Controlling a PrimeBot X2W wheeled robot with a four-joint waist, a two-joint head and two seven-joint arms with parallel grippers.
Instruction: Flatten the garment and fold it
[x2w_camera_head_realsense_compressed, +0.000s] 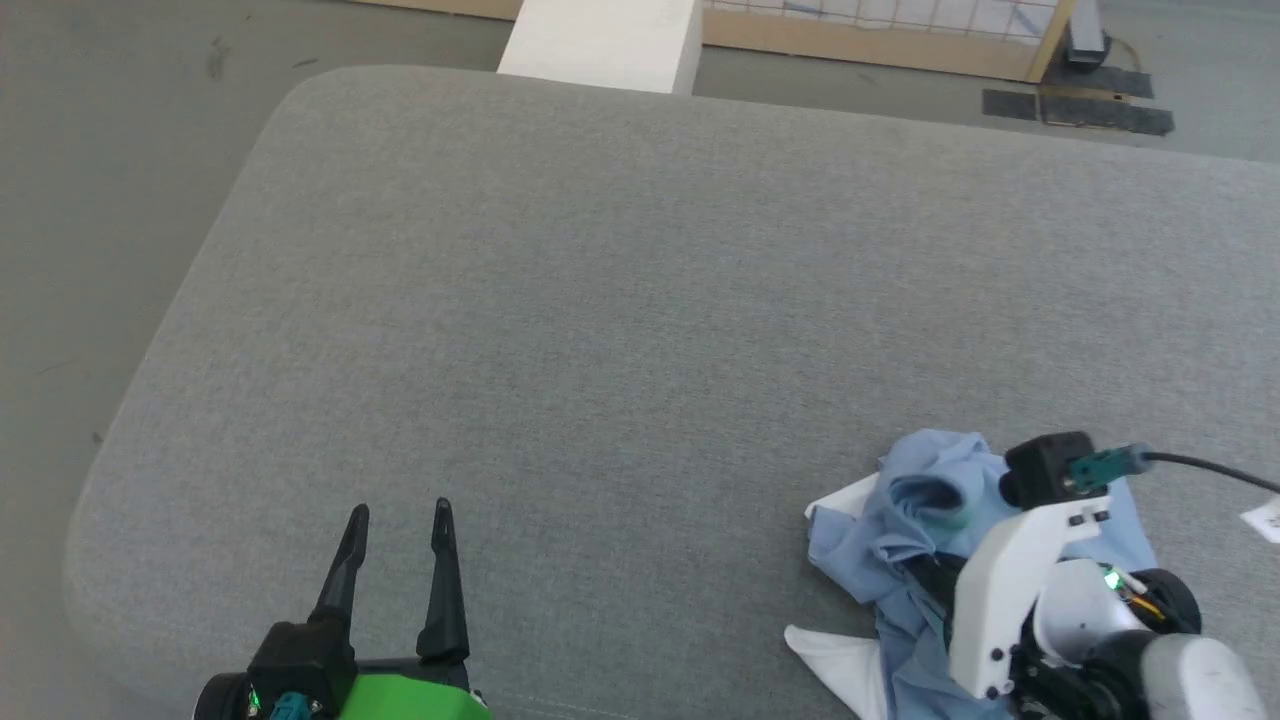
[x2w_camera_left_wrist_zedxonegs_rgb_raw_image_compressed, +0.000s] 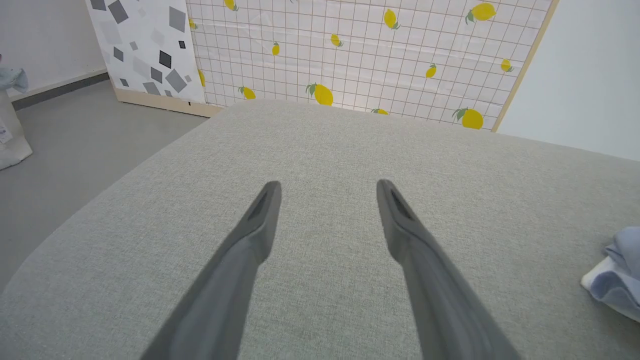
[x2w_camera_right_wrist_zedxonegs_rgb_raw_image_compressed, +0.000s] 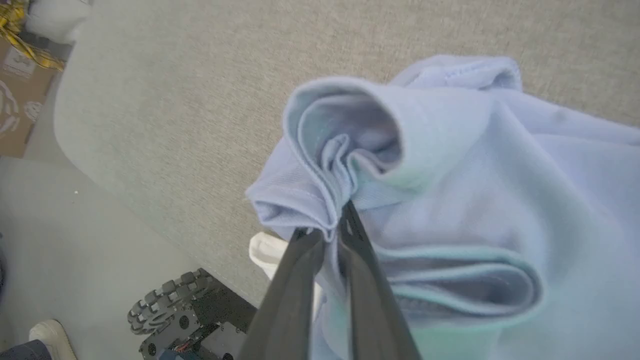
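The garment (x2w_camera_head_realsense_compressed: 915, 530), a light blue shirt with white collar parts, lies crumpled at the near right of the grey padded table (x2w_camera_head_realsense_compressed: 620, 300). My right gripper (x2w_camera_right_wrist_zedxonegs_rgb_raw_image_compressed: 330, 225) is shut on a bunched fold of the garment (x2w_camera_right_wrist_zedxonegs_rgb_raw_image_compressed: 450, 175), its fingers pinching the cloth between them. In the head view that arm's white wrist sits over the shirt and the black fingers show to its left. My left gripper (x2w_camera_head_realsense_compressed: 400, 515) stands open over bare table at the near left, well apart from the shirt. Its fingers (x2w_camera_left_wrist_zedxonegs_rgb_raw_image_compressed: 260, 220) are spread wide, and a corner of the garment (x2w_camera_left_wrist_zedxonegs_rgb_raw_image_compressed: 617, 275) shows at the right edge.
Beyond the table's far edge stand a white block (x2w_camera_head_realsense_compressed: 600, 40) and a lemon-print grid panel (x2w_camera_left_wrist_zedxonegs_rgb_raw_image_compressed: 360, 50). Grey floor lies to the left of the table. The robot's wheeled base (x2w_camera_right_wrist_zedxonegs_rgb_raw_image_compressed: 185, 315) and a person's shoe (x2w_camera_right_wrist_zedxonegs_rgb_raw_image_compressed: 47, 337) are below the near table edge.
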